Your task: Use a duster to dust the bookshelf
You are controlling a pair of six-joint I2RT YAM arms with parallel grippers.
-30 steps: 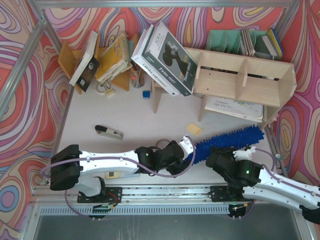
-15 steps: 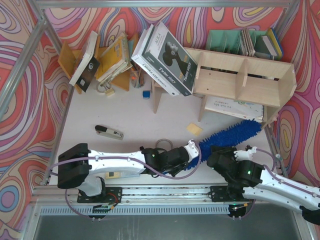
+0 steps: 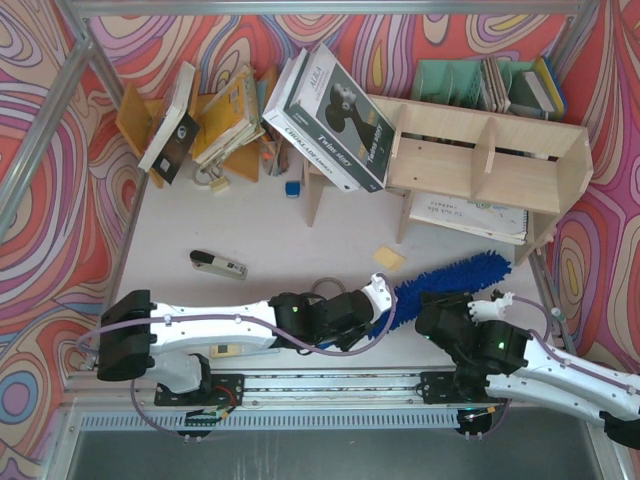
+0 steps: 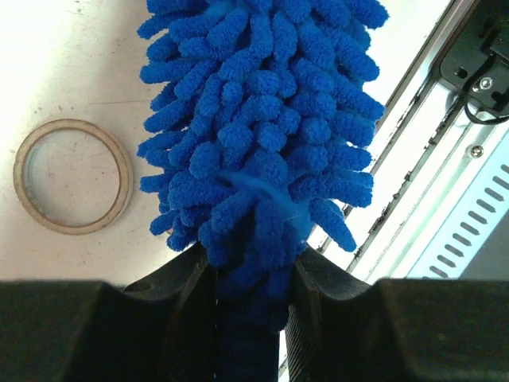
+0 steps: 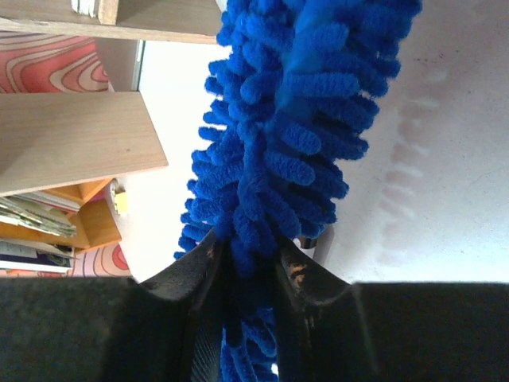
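Duster [image 3: 455, 278]: left gripper [image 4: 250, 278] clamped at its base, right gripper [image 5: 246, 255] pinched on fluff. Lies low before bookshelf [image 3: 480, 150], apart from it. We judge step: grasp. Next: we raise tip to shelf board.

The duster [image 3: 455, 277] sits before the bookshelf [image 3: 470, 190], just right of the ring [image 4: 126, 179].
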